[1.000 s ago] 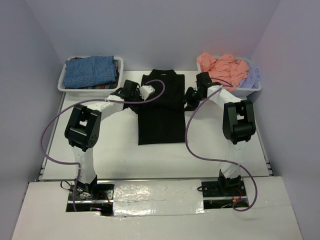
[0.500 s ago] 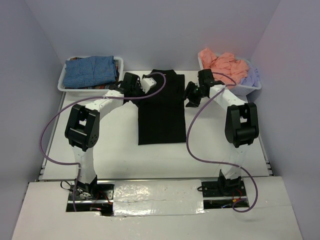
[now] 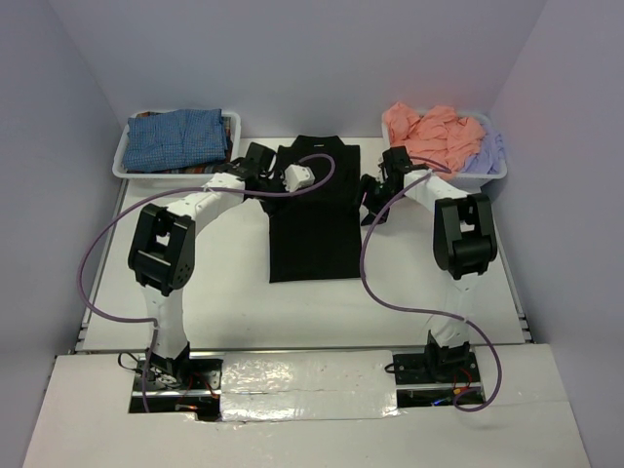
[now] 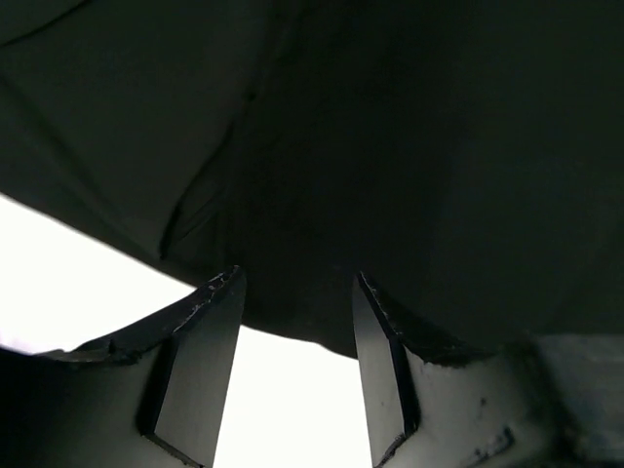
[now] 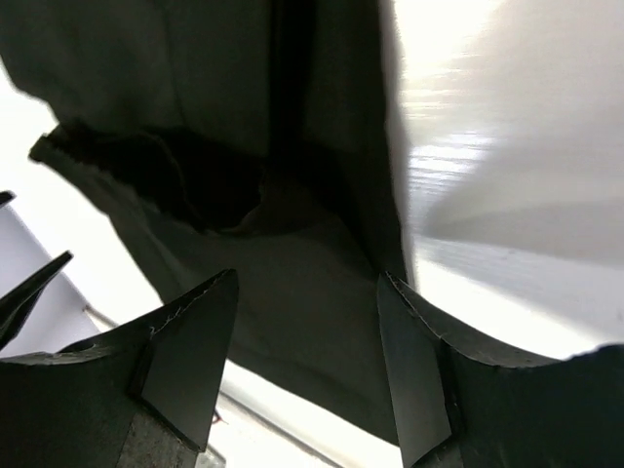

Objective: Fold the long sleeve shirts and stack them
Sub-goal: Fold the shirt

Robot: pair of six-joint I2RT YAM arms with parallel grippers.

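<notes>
Mid-fold, the black shirt (image 3: 314, 224) is laid narrow; the left gripper (image 4: 296, 276) and right gripper (image 5: 307, 275) are parted, empty, at the middle of its sides, the hem end probably to be pinched next

A shirt (image 3: 314, 234) lies mid-table (image 3: 409, 292). Behind it, the left bin (image 3: 121, 164) holds a stack (image 3: 175, 138) of shirts and the right bin (image 3: 490, 175) a heap (image 3: 434, 132). The left gripper (image 4: 296, 283) is over the shirt's far left edge, the right gripper (image 5: 307, 278) over its far right edge.
</notes>
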